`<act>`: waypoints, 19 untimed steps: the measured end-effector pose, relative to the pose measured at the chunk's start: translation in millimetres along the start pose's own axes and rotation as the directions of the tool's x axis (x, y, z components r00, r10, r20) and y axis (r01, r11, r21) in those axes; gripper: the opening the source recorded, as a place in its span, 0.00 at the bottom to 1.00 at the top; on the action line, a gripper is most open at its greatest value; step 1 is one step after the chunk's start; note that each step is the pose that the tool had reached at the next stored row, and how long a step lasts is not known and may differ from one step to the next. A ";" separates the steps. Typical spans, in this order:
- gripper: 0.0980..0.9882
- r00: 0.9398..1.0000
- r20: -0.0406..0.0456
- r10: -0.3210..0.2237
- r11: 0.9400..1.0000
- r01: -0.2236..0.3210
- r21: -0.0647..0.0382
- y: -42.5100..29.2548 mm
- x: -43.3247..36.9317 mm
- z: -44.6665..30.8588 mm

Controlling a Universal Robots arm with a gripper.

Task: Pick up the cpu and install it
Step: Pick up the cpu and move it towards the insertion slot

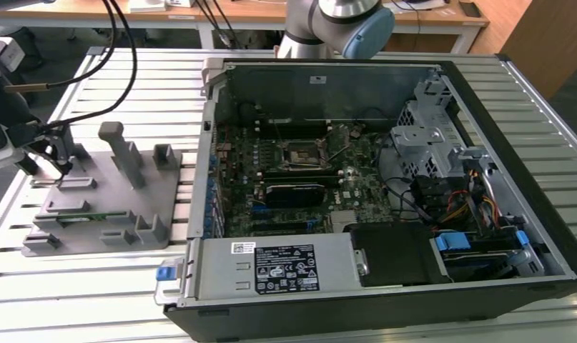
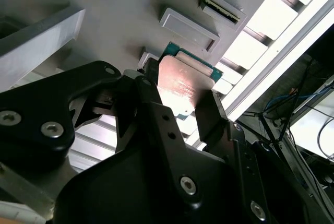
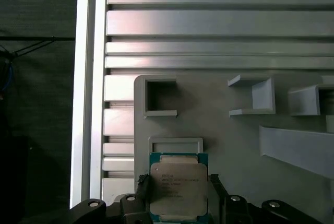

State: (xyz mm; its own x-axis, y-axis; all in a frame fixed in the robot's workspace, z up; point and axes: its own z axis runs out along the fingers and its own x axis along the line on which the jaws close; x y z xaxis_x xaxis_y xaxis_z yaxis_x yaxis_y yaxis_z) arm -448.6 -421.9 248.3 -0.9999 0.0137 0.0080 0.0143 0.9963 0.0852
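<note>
Jaws pointing straight down over grey fixture (image 1: 105, 194), pinching cpu (image 3: 179, 187) by opposite edges.

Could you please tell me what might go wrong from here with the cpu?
1. The end effector grips the cpu only by two opposite edges, so it might slip or tilt.
2. A raised block on the fixture stands right beside the cpu, which could catch on it.
3. The socket lies inside the case, so the end effector could clip the wall.
</note>
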 end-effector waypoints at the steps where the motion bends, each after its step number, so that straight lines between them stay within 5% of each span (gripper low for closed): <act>1: 0.48 1.000 0.000 0.000 1.000 0.000 0.000 0.0 0.0 -0.4; 19: 0.48 1.000 0.000 0.000 1.000 0.000 0.000 0.4 0.1 -5.0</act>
State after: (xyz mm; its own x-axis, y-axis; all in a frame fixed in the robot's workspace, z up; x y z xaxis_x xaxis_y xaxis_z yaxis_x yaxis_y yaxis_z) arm -448.6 -421.9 253.3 -0.9999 0.0137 0.0080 0.0143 0.9963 0.0852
